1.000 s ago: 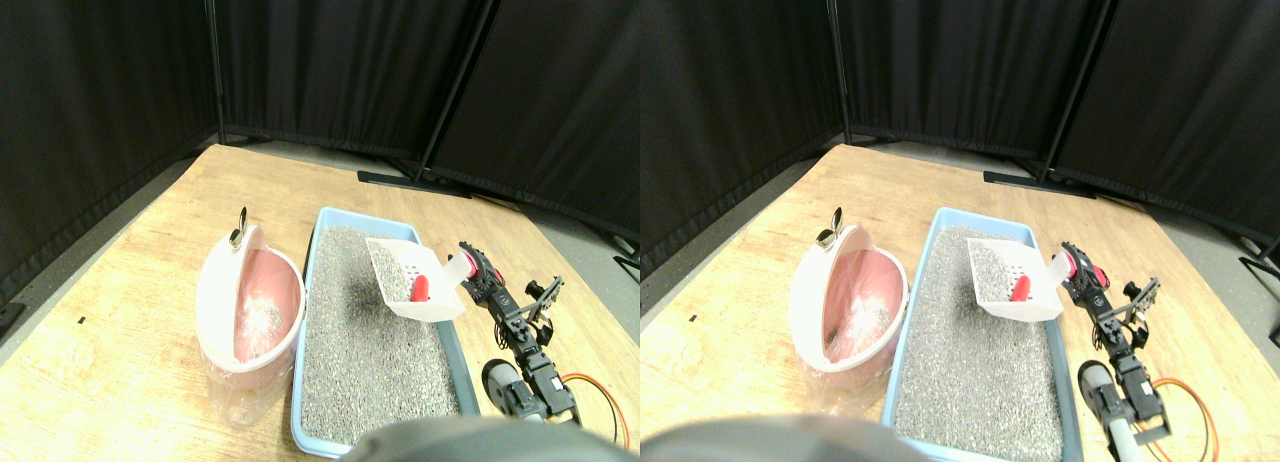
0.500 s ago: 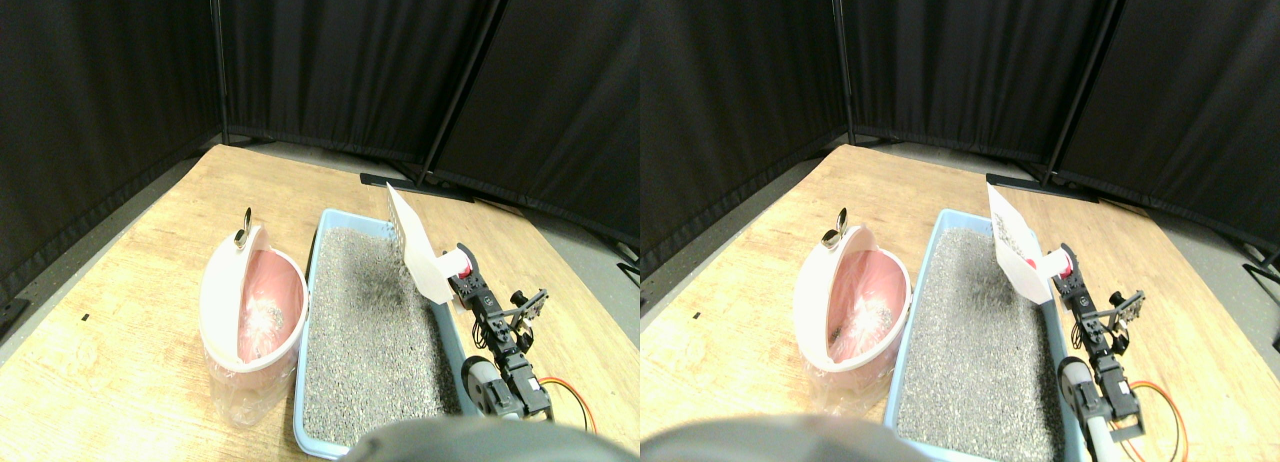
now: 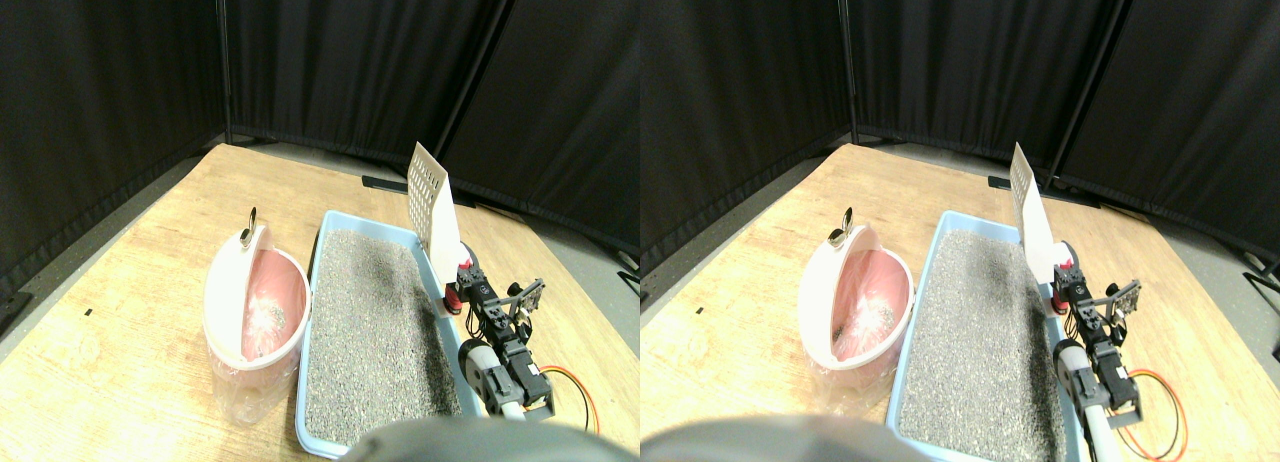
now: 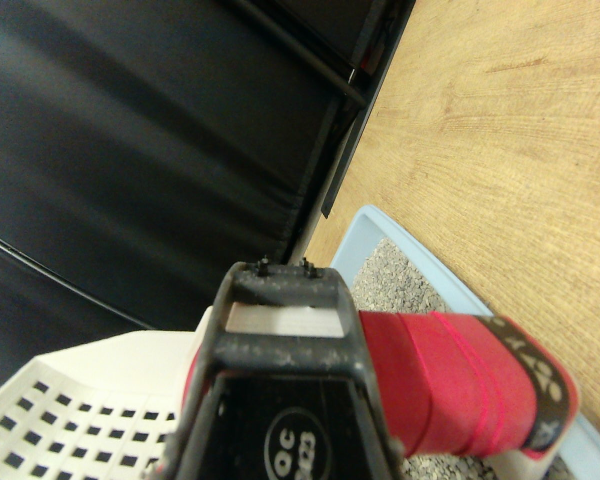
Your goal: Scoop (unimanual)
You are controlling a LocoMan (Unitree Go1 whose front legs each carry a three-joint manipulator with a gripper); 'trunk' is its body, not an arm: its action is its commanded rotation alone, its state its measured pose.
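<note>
**Scoop raised on edge, no load seen**

The pale wooden counter (image 3: pixel 120 282) carries everything, closed in by black curtains (image 3: pixel 330 62) from nine o'clock round to three. The light-blue rectangular litter tray of grey granules (image 3: pixel 318 312) sits at centre, its bed looking even. Touching its nine o'clock side stands the pink, white-rimmed bin lined with clear plastic (image 3: pixel 255 312), a little grey matter showing inside. The white slotted plastic scoop (image 3: pixel 432 207) stands tilted up on edge above the tray's two o'clock rim; nothing shows in it. Its red-taped handle (image 4: pixel 450 380) is clamped in the right hand (image 3: pixel 462 282). A scooping pass probably remains. Bare counter lies at three o'clock; the tray rim is close beneath the scoop.
</note>
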